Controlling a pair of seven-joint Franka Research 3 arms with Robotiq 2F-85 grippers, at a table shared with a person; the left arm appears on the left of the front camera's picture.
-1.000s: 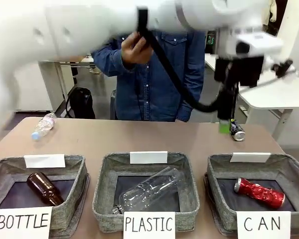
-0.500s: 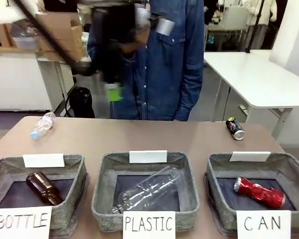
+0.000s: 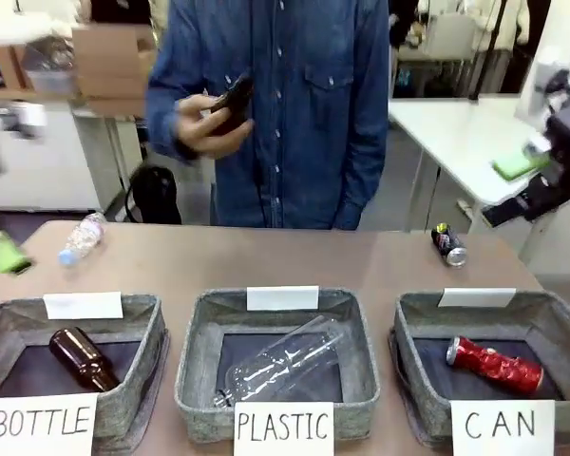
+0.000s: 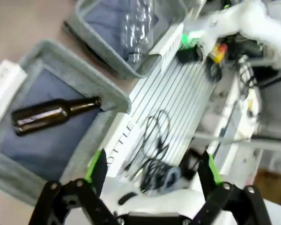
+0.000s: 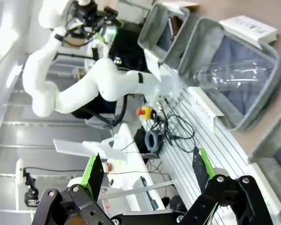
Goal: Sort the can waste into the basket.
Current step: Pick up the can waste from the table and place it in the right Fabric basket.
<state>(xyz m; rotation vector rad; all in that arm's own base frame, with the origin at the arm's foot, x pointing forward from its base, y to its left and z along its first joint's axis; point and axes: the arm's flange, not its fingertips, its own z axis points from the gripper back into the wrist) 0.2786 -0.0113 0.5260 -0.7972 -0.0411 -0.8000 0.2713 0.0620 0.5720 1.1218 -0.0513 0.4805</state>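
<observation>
The black can (image 3: 448, 245) with green-yellow marks lies on its side on the table, beyond the basket signed "CAN" (image 3: 420, 328). The crushed red can (image 3: 494, 366) rests on that basket's dark bottom. My left gripper (image 3: 0, 251) is a blur at the far left edge, above the table, far from both cans. In its wrist view the left gripper (image 4: 153, 173) is open and empty. My right gripper (image 3: 522, 171) hangs at the right edge, above and right of the black can. Its wrist view shows the right gripper (image 5: 147, 171) open and empty too.
The "BOTTLE" basket (image 3: 142, 328) holds a brown glass bottle (image 3: 83, 359). The "PLASTIC" basket (image 3: 195, 351) holds a clear bottle (image 3: 285, 361). Another clear bottle (image 3: 81, 237) lies at the far left. A person (image 3: 294, 114) stands across the table, one hand (image 3: 209, 119) holding a dark object.
My left arm has swung from beside the black can across the view to the far left edge. My right gripper has come in at the right edge. The cans have not moved.
</observation>
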